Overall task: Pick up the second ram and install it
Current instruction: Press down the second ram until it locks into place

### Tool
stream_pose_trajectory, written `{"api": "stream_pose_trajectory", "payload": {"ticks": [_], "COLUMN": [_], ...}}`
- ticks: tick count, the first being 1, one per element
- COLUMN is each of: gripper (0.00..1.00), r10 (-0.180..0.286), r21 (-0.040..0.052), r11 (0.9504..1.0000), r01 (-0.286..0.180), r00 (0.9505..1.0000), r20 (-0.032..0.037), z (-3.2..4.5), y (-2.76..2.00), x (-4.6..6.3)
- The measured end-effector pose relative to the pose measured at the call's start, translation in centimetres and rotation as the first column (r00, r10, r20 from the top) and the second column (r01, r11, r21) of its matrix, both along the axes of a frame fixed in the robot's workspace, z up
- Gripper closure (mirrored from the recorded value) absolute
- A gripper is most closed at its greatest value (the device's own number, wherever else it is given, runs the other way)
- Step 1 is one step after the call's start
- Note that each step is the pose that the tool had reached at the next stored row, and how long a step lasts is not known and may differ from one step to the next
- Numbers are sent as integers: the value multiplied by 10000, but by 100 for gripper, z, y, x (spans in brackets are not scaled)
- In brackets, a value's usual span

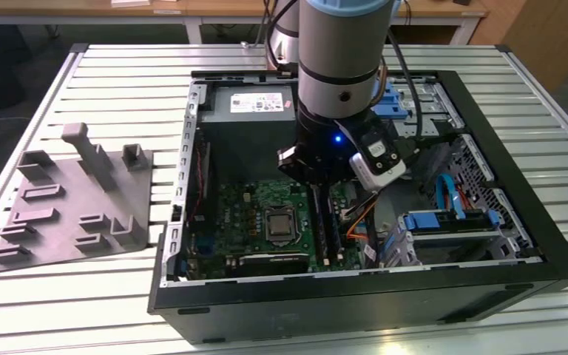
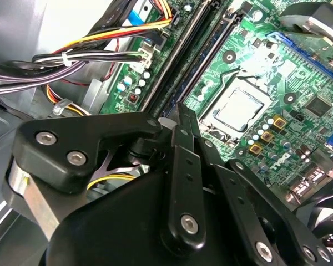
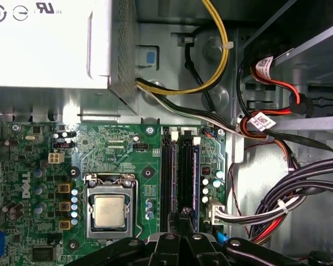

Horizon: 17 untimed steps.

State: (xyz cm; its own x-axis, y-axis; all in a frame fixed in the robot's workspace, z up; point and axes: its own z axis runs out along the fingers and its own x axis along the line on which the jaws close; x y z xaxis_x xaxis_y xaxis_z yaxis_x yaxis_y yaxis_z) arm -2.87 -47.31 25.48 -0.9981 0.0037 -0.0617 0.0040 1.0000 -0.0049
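We see the gripper (image 1: 313,181) low inside the open computer case (image 1: 521,244), over the motherboard (image 3: 127,160). In both wrist views its fingers (image 2: 180,133) are drawn together into one narrow tip. They pinch nothing.

The second ram (image 3: 192,177) stands on edge among the black memory slots, straight ahead of the fingertips, its near end just below them.

The first wrist view shows a white printed label on the power supply (image 3: 50,44) well beyond the fingers, small white tags on the cables (image 3: 261,119) to one side, and the silver processor (image 3: 109,211) to the other.

The exterior view adds the grey holder tray (image 1: 67,214), well apart from the gripper on the slatted table (image 1: 116,81), outside the case.
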Motion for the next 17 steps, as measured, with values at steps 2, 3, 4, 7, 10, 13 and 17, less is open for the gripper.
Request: {"api": "stream_pose_trajectory", "payload": {"ticks": [2,3,4,7,10,13,17], "gripper": [90,90,90,90,90,90,90], "r10": [0,0,0,0,0,0,0], "r21": [-1,-1,-1,-1,-1,-1,0], "r11": [10000,10000,10000,10000,10000,10000,10000], "r01": [0,0,0,0,0,0,0], "r00": [10000,10000,10000,10000,10000,10000,10000], "r20": [-1,-1,-1,0,0,0,0], "z": [-1,-2,-3,-5,-8,-10,-14], "y": [5,7,10,17,22,26,31], "x": [0,0,0,0,0,0,0]}}
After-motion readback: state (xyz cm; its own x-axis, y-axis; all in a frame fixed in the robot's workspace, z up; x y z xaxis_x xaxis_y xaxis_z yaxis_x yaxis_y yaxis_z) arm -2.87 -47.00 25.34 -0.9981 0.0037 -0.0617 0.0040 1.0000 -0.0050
